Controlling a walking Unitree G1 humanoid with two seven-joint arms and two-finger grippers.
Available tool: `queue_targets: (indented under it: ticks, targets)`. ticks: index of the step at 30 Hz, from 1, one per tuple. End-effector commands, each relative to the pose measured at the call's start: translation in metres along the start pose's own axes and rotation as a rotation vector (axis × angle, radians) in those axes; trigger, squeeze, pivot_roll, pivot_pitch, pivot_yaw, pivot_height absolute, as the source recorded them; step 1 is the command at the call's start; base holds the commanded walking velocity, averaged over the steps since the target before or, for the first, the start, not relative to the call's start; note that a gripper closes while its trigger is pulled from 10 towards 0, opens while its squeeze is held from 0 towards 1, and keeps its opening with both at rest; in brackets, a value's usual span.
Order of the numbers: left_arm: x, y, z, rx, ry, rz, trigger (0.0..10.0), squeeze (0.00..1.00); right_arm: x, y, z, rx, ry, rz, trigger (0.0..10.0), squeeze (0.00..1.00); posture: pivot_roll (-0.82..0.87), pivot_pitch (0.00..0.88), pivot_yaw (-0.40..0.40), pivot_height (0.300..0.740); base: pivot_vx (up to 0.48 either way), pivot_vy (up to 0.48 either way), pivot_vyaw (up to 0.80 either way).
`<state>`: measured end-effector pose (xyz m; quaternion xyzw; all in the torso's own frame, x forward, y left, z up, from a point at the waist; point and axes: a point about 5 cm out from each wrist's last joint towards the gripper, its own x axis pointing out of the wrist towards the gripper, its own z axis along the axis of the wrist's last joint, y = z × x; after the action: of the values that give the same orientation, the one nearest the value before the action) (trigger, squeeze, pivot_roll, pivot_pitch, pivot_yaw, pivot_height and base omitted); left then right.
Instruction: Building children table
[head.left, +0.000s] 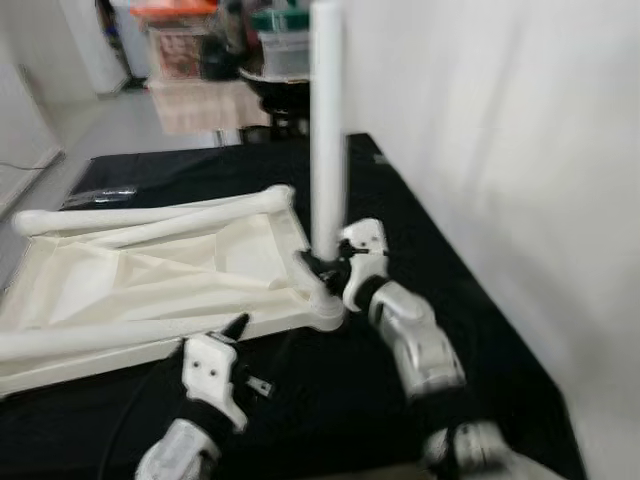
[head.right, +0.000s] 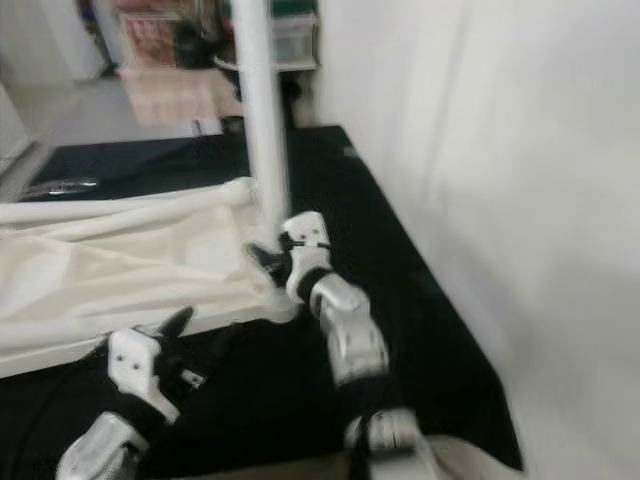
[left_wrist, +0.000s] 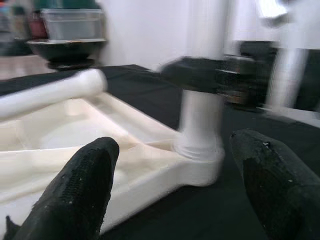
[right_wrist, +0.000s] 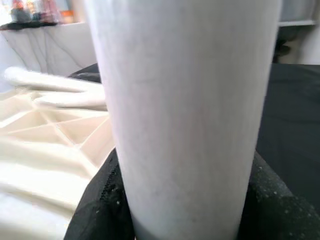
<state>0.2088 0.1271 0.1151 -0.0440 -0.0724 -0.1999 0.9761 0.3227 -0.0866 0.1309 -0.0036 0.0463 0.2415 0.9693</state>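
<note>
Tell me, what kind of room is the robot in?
Probably a room in a home, used as a work spot. A cream tabletop lies upside down on a black mat on the floor beside a white wall. The right gripper holds a white leg upright. Storage boxes stand behind.

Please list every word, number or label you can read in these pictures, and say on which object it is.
None can be read.
Red-patterned box at the back: print too blurred.
Table top, upright leg and black cloth: no text visible.
</note>
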Motion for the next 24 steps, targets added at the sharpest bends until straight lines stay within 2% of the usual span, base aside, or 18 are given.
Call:
queue_targets:
  ticks: [1,2,4,6,7,8,10,11,12,14,15,16,17,19,21,22,23,24]
  targets:
    - [0.0,0.004,-0.003,0.015,0.01,0.001,10.0,0.0,-0.004,0.004,-0.031,0.04,0.16,0.13,0.0,0.0,-0.02,0.0,0.025,0.74,0.0,0.0,0.0]
    - [0.0,0.004,-0.003,0.015,0.01,0.001,10.0,0.0,-0.004,0.004,-0.031,0.04,0.16,0.13,0.0,0.0,-0.02,0.0,0.025,0.74,0.0,0.0,0.0]
    - [0.001,0.004,-0.004,0.013,0.011,-0.003,10.0,0.0,0.001,-0.007,-0.025,0.029,0.158,0.122,0.0,0.0,-0.01,0.0,0.014,0.74,0.0,0.0,0.0]
    - [0.001,0.004,-0.004,0.01,0.011,-0.005,10.0,0.0,0.001,-0.008,-0.026,0.029,0.169,0.123,0.0,0.0,-0.01,0.0,0.014,0.74,0.0,0.0,0.0]
    - [0.001,0.004,-0.004,0.01,0.011,-0.003,10.0,0.0,0.0,-0.005,-0.027,0.024,0.185,0.123,1.8,0.0,-0.01,0.0,0.015,0.74,0.0,0.0,0.0]
    - [0.001,0.005,-0.004,0.008,0.01,0.007,10.0,0.0,0.0,-0.002,-0.028,-0.043,0.227,0.132,10.0,0.0,-0.01,0.0,0.016,0.74,0.0,0.0,0.0]
    - [0.001,0.005,-0.004,0.007,0.01,0.009,10.0,0.0,0.0,-0.001,-0.028,-0.062,0.238,0.131,10.0,0.0,-0.01,0.0,0.016,0.74,0.0,0.0,0.0]
    - [0.001,0.005,-0.004,0.005,0.01,0.009,10.0,0.0,0.001,-0.002,-0.026,-0.043,0.236,0.09,10.0,0.0,-0.01,0.0,0.016,0.74,0.0,0.0,0.0]
    - [0.001,0.005,-0.004,0.003,0.009,0.009,10.0,0.0,0.003,-0.003,-0.022,-0.028,0.225,0.082,10.0,0.72,0.0,0.0,0.012,0.74,0.0,0.0,0.0]
    - [0.002,0.005,-0.004,0.002,0.009,0.008,10.0,0.0,0.003,-0.003,-0.019,-0.019,0.219,0.077,10.0,0.72,0.0,0.0,0.012,0.74,0.0,0.0,0.0]
    - [0.002,0.005,-0.004,-0.002,0.009,0.005,10.0,0.0,0.007,-0.002,-0.011,-0.007,0.191,0.128,10.0,1.0,0.0,0.0,0.012,0.74,0.0,0.0,0.0]
    - [0.003,0.005,-0.005,-0.008,0.009,0.0,10.0,0.0,0.013,0.001,0.011,-0.019,0.097,0.32,10.0,1.0,0.0,0.0,0.009,0.74,0.0,0.0,0.0]
    - [0.003,0.004,-0.005,-0.01,0.009,-0.001,10.0,0.0,0.014,0.002,0.019,-0.03,0.06,0.394,10.0,1.0,0.0,0.0,0.009,0.74,0.0,0.0,0.0]
    - [0.004,0.004,-0.005,-0.01,0.008,-0.002,10.0,0.0,0.013,0.002,0.028,-0.061,0.029,0.512,10.0,1.0,0.01,0.0,0.007,0.74,0.0,0.0,0.0]
    - [0.004,0.004,-0.005,-0.01,0.008,-0.002,10.0,0.0,0.013,0.002,0.028,-0.061,0.029,0.512,10.0,1.0,0.01,0.0,0.007,0.74,0.0,0.0,0.0]
    - [0.004,0.004,-0.005,-0.011,0.008,-0.003,10.0,0.0,0.011,0.001,0.033,-0.088,0.019,0.621,10.0,0.28,0.01,0.0,0.004,0.74,0.0,0.0,0.0]
    - [0.004,0.004,-0.005,-0.011,0.008,-0.003,10.0,0.0,0.011,0.001,0.033,-0.088,0.019,0.621,10.0,0.28,0.01,0.0,0.004,0.74,0.0,0.0,0.0]
    - [0.005,0.004,-0.005,-0.011,0.008,-0.003,10.0,0.0,0.009,0.0,0.038,-0.119,0.018,0.729,10.0,0.0,0.01,0.0,0.004,0.74,0.0,0.0,0.0]
